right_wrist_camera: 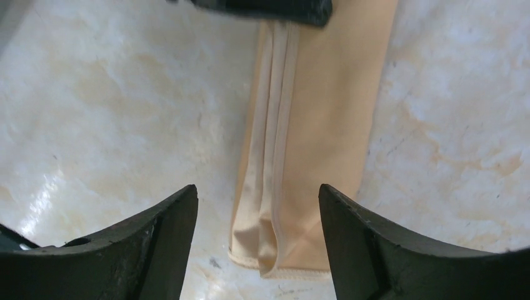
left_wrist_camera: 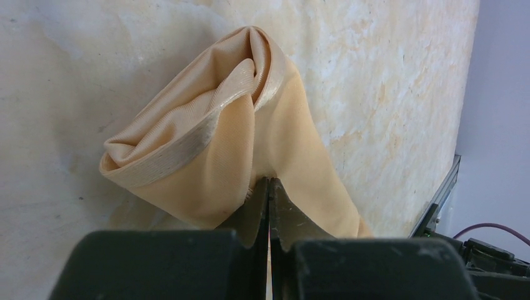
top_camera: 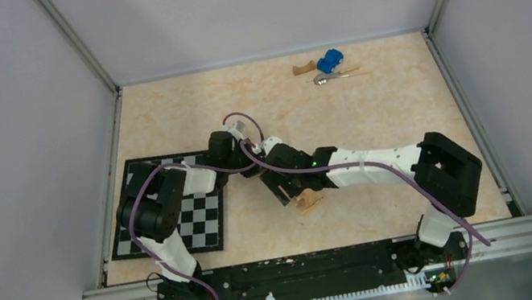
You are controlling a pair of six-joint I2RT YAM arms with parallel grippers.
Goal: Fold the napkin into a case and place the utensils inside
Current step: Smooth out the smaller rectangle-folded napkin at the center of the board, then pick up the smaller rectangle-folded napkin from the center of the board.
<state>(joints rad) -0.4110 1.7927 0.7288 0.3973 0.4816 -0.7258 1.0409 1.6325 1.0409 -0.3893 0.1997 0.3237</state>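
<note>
The napkin (left_wrist_camera: 206,144), folded into a narrow layered strip, is found at the middle of the bench (top_camera: 371,116), just right of the checkerboard mat (top_camera: 204,213). From above, most of it is hidden by the two forearms that meet over it, and only a small peach patch is seen beside the right arm's wrist. In the left wrist view, the left gripper (left_wrist_camera: 269,206) is closed on a fold of the cloth, and the strip is bunched and raised above the bench, its ribbed hem curling over the top. In the right wrist view, the right gripper (right_wrist_camera: 256,187) is spread wide with nothing held. The flat near end of the strip lies on the bench between its fingers (right_wrist_camera: 156,250), apart from both. A dark part crosses the cloth at the top edge there, probably the left gripper.

Near the far edge of the bench, just right of the middle, well apart from the napkin, the utensils (top_camera: 328,77) are seen as a small silver shape with a thin handle. A blue toy car (top_camera: 329,60) lies just beyond them, and a brown wooden block (top_camera: 304,68) just to its left. Much of the mat is covered by the left arm. Purple cables (top_camera: 241,117) loop along both arms.
</note>
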